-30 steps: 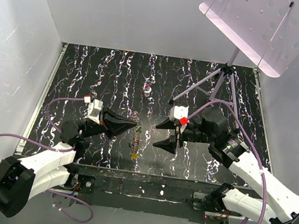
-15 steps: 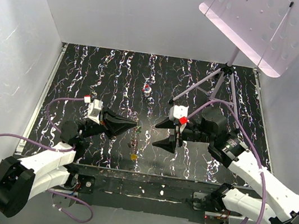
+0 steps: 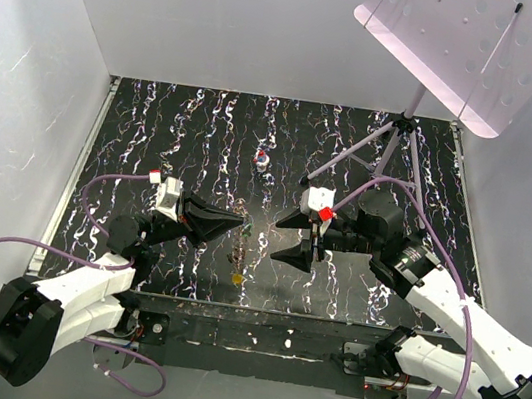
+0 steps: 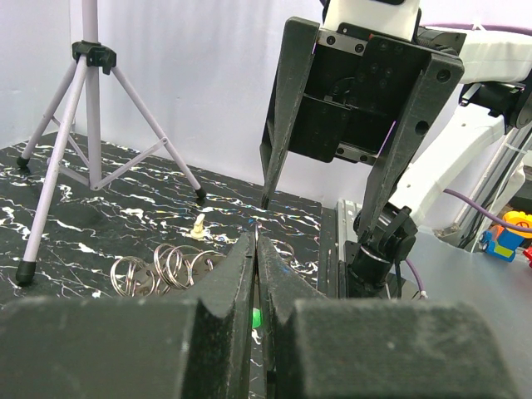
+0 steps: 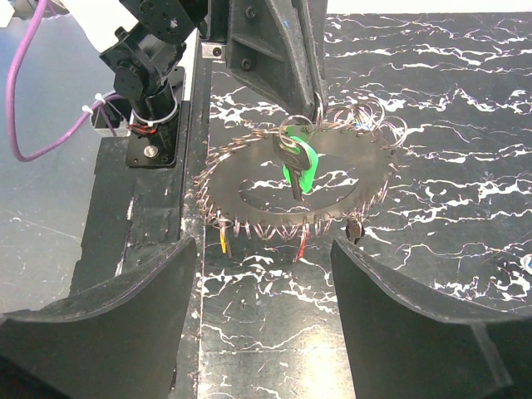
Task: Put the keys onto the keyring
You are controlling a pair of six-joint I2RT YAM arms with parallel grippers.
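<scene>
The keyring (image 5: 249,179) is a flat grey toothed disc ringed with wire loops, hanging in the air between the arms (image 3: 238,249). My left gripper (image 5: 314,104) is shut on the keyring, holding it up. The green key (image 5: 298,165) hangs from it by a small wire ring, over the centre hole. In the left wrist view the fingertips (image 4: 255,241) are pressed together with a green speck (image 4: 255,317) between them. A yellow key (image 5: 222,241) and a red key (image 5: 301,247) hang at the near rim. My right gripper (image 5: 262,247) is open and empty, just short of the keyring (image 3: 288,240).
A red-white-blue blob (image 3: 263,160) lies farther back on the black marbled table (image 3: 175,135). A small beige lump (image 4: 198,224) sits beyond the wire loops (image 4: 166,266). A tripod (image 3: 397,139) carrying a pink board (image 3: 464,39) stands at the back right.
My right gripper has stayed still. The left gripper and the keys hold their places.
</scene>
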